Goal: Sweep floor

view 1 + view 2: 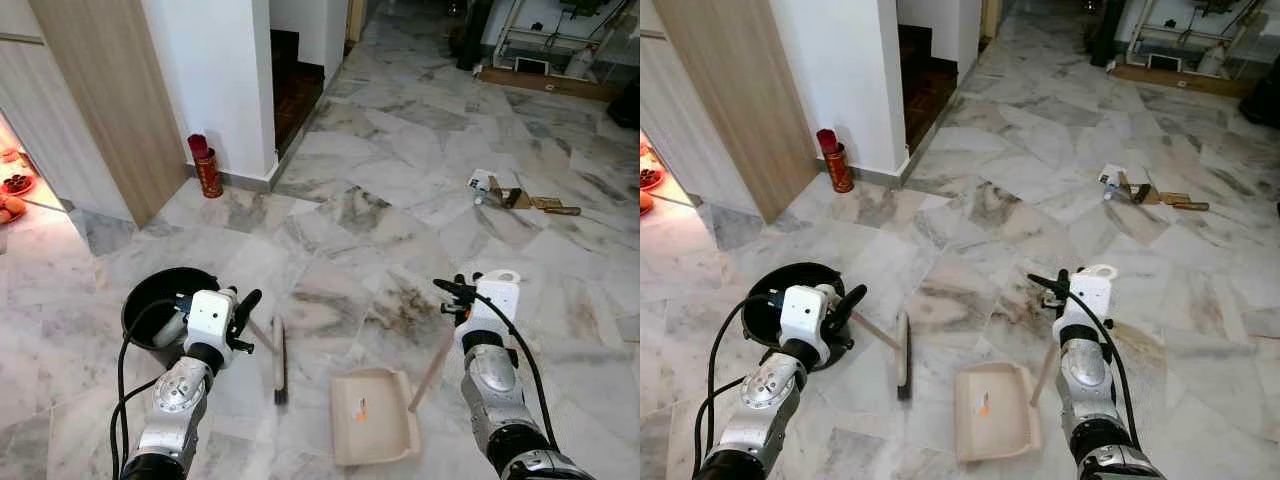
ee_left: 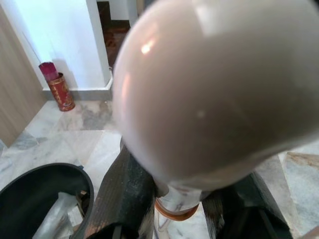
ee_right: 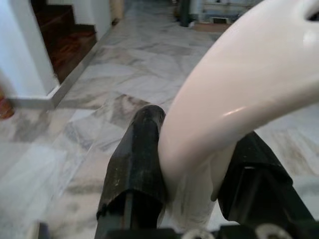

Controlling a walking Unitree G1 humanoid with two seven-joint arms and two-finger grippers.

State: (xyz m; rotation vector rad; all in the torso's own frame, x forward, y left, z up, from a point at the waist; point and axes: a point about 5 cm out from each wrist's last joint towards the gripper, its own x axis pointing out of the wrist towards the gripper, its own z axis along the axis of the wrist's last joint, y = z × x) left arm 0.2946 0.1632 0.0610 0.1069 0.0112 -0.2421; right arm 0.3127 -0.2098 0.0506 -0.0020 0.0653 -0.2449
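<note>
My left gripper (image 1: 244, 303) is shut on the pale handle of a broom (image 1: 280, 372), whose dark brush head rests on the marble floor just ahead of me. The handle's rounded white end (image 2: 214, 89) sits between the black fingers (image 2: 124, 194). My right gripper (image 1: 455, 291) is shut on the white looped handle (image 3: 234, 99) of a beige dustpan (image 1: 372, 418). The pan lies flat on the floor between my arms, with a small orange scrap in it. Scattered litter (image 1: 505, 193), paper and brown bits, lies further off to the right.
A black bin (image 1: 150, 300) stands on the floor by my left arm. A red can (image 1: 207, 166) stands against the white pillar (image 1: 225, 80), beside a wooden door panel (image 1: 110, 100). Dark steps lead up behind the pillar. Shelving and boxes (image 1: 545, 70) line the far wall.
</note>
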